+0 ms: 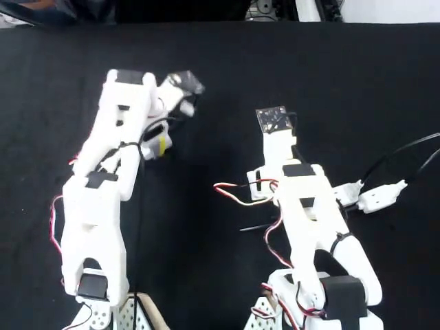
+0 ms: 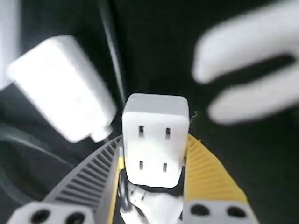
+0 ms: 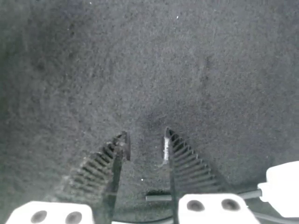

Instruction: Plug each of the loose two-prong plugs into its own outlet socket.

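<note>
Facing the camera, outlet block [image 2: 155, 140] gripped lengthwise.

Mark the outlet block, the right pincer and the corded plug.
outlet block [image 2: 155, 140]: left wrist view, slotted face.
right pincer [image 3: 145, 135]: right wrist view, midway between fingertips.
corded plug [image 1: 377, 197]: high view, white body.

Both arms are built of white moulded plastic shells with black motor blocks [image 1: 344, 295] set at the joints. The left arm [image 1: 103, 179] has a thin red wire [image 1: 53, 227] looped along its side. The right arm [image 1: 309, 213] has red, yellow and black wires [image 1: 237, 196] bunched at its middle. The left arm ends in a ribbed grey finger [image 2: 93, 172] and a ribbed yellow finger [image 2: 205, 168]. The right arm's fingers [image 3: 187, 161] are both ribbed and black. Each finger sits on a white base with two round screw holes [image 3: 210, 205].
</note>
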`<act>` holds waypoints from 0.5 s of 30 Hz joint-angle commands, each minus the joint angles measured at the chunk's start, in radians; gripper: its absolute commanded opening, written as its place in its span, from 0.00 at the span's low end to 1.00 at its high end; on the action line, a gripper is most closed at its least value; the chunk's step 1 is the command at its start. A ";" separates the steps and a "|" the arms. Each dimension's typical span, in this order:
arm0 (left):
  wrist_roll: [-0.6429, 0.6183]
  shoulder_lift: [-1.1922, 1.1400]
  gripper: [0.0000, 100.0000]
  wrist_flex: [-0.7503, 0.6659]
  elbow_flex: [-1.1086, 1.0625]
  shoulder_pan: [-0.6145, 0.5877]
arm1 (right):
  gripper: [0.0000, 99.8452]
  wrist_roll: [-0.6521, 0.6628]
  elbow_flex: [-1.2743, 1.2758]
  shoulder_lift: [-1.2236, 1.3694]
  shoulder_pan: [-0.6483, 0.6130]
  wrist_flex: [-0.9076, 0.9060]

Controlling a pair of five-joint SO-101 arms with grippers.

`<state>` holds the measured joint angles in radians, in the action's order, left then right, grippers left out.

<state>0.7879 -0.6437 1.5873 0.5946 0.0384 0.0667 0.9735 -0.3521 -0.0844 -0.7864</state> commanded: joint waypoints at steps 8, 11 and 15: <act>-0.279 0.345 0.03 0.092 0.211 -0.015 | 0.12 0.009 -0.033 0.002 0.017 0.021; -0.293 0.367 0.03 0.103 0.236 -0.038 | 0.12 0.009 -0.031 0.002 0.017 0.028; -0.292 0.419 0.03 0.172 0.288 -0.042 | 0.12 0.009 -0.030 0.002 0.017 0.035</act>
<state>0.5086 -0.3138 1.7223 0.8048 0.0107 0.0667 0.9735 -0.3521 -0.0844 -0.7695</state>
